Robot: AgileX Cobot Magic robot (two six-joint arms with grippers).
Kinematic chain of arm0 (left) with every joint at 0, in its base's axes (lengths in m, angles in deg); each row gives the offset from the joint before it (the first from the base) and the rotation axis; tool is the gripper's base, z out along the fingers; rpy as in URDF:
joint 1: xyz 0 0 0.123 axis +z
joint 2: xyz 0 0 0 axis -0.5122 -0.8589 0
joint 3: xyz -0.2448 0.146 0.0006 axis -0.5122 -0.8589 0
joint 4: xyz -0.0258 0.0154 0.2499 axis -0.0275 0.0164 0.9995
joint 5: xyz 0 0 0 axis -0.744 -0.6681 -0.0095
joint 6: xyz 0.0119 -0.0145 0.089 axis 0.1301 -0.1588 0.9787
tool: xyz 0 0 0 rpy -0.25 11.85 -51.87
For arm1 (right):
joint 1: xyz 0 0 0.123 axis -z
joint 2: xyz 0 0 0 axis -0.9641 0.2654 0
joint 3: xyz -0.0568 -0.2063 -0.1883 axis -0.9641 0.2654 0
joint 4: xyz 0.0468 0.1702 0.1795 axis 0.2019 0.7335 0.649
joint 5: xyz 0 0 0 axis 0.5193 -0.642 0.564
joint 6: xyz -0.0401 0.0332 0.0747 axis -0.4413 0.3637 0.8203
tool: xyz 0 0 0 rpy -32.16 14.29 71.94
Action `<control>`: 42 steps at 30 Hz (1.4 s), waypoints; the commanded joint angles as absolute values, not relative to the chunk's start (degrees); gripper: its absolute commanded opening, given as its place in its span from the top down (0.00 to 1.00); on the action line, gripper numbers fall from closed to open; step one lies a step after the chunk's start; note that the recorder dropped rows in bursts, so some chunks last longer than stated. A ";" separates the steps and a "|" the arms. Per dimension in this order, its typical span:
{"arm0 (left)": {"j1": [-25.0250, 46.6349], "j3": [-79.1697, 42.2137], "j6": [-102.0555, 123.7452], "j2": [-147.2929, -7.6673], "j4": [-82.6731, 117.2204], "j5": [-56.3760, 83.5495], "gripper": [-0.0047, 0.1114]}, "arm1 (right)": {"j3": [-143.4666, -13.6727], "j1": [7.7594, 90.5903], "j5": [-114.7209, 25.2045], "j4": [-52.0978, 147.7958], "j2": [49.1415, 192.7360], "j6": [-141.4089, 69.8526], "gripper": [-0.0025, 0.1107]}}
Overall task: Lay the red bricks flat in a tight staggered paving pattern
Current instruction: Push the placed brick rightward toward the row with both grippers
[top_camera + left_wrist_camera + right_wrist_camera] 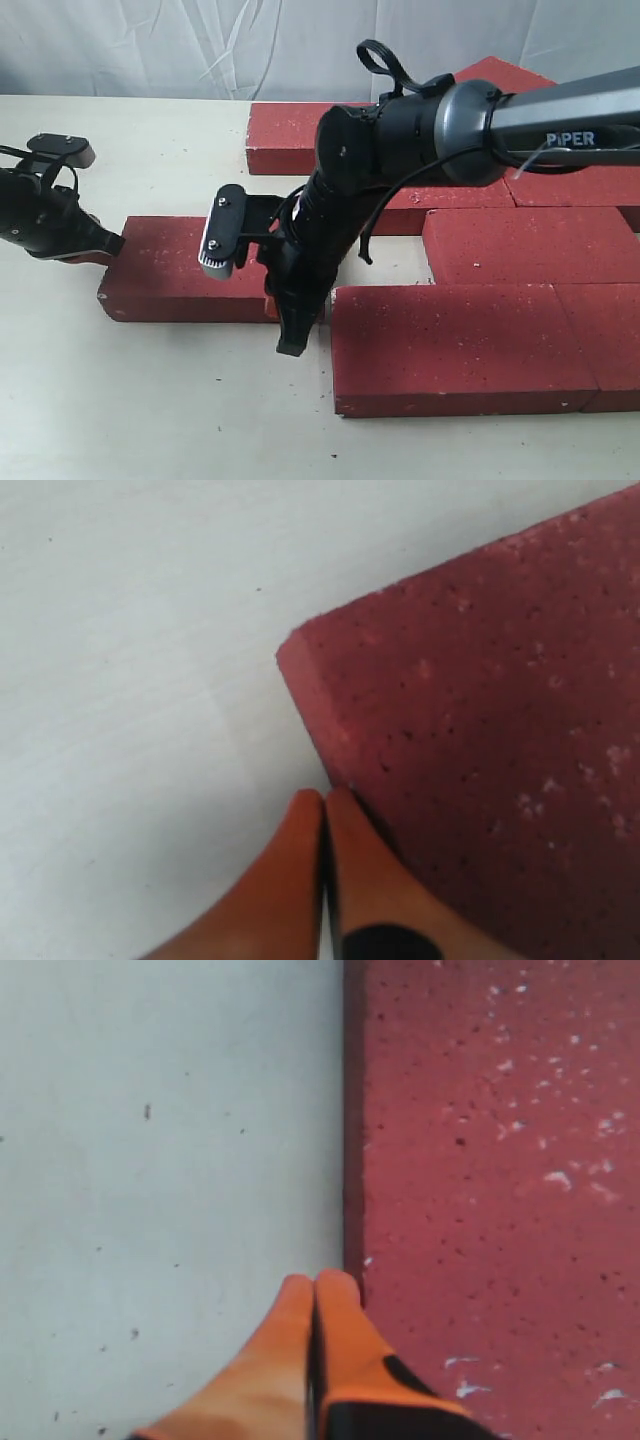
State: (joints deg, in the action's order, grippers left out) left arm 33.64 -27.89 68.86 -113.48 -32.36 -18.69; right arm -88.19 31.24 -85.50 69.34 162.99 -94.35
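Observation:
One of the red bricks, a loose brick (180, 270), lies flat at the left, apart from the others. My left gripper (112, 243) is shut and empty, its orange fingertips (325, 798) pressed against this brick (480, 730) just beside its far-left corner. My right arm reaches across the middle. Its gripper (290, 345) is shut and empty too, pointing down at the front long edge of the loose brick, near the front brick (450, 345). Those tips (318, 1285) touch the straight edge of the loose brick (500, 1210).
Several more red bricks lie flat and close together on the right: one behind the front brick (530, 245), one at the front right (610, 340), a back row (290, 135) and one at the far back (500, 75). Pale tabletop (150, 400) lies in front.

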 commanded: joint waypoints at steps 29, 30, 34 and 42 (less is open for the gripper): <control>31.50 -27.68 77.27 -113.35 -41.51 -20.92 0.96 | -88.26 31.32 -84.28 60.36 159.32 -85.57 0.99; 31.18 -27.68 77.27 -113.35 -41.51 -20.76 0.96 | -88.26 31.32 -84.15 58.91 158.58 -83.60 0.99; 30.50 -27.68 77.27 -113.67 -41.65 -19.67 0.96 | -88.26 31.32 -84.21 49.52 154.91 -67.09 0.99; 30.00 -26.69 77.50 -116.32 -42.54 -19.17 0.96 | -86.70 38.73 -86.60 43.31 151.56 -55.52 0.99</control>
State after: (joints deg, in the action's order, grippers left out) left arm 30.59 -27.63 77.36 -115.19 -41.37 -19.66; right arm -87.60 35.51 -86.25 44.64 152.41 -57.09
